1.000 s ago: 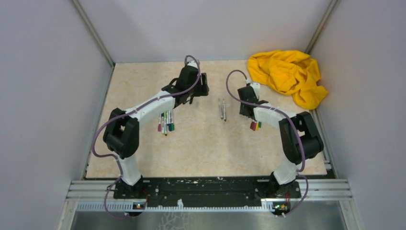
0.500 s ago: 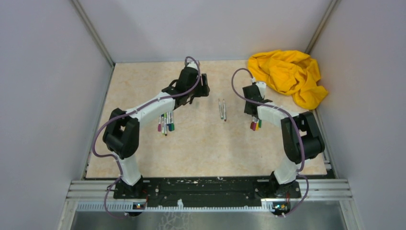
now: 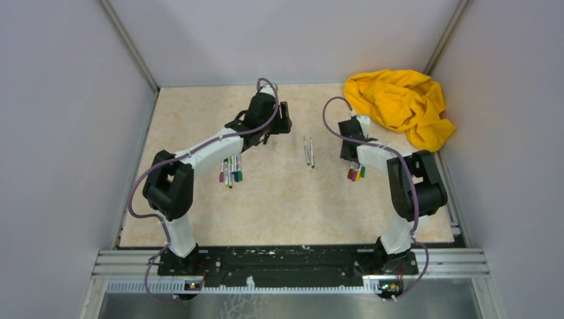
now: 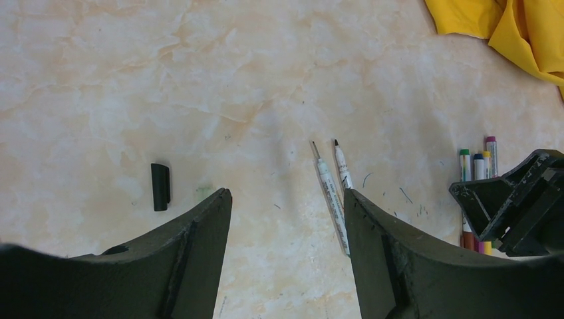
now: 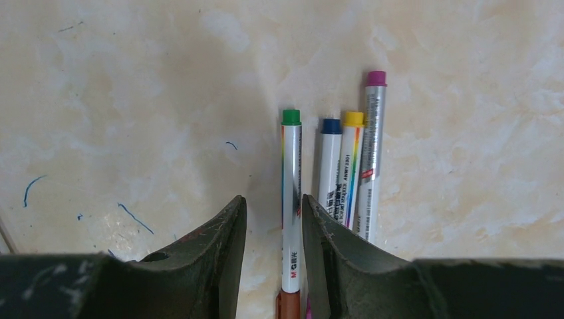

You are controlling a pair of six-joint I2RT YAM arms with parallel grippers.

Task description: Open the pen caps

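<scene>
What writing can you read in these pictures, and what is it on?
"M&G": printed along the barrel of the green-ended pen.
Yellow-ended pen: small print along the barrel, too blurred to read.
Other pens and the yellow cloth: no readable text.

The top camera is looking down from behind the arms (image 3: 213, 146). Pens (image 5: 332, 166) lying close ahead of the right gripper (image 5: 273, 199) are also showing farther off, right of the left gripper (image 4: 286, 196).

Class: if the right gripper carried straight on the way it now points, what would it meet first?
Most likely the green-ended pen, which lies between the open jaws of the right gripper; depth is hard to judge.
</scene>
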